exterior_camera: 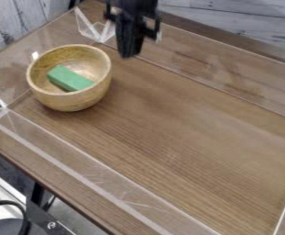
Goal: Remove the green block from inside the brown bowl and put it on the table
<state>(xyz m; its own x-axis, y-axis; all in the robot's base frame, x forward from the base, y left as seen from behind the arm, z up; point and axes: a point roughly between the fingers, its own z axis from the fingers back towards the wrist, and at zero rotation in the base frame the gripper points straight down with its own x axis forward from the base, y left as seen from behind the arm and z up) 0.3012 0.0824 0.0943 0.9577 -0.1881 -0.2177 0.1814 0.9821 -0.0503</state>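
Note:
A light tan brown bowl (69, 76) stands on the table (181, 128) at the left. Inside it lies the mint-green block (70, 79), flat on the pale inner floor. My black gripper (131, 50) hangs from the top of the picture, just right of and behind the bowl, pointing down. Its fingers look pressed together with nothing between them. It stands apart from the bowl and the block.
Clear acrylic walls (59, 151) run along the table's edges, with a corner joint (95, 29) behind the bowl. Dark cables and a stand (10, 216) show below the front left edge. Bare wood stretches to the right of the bowl.

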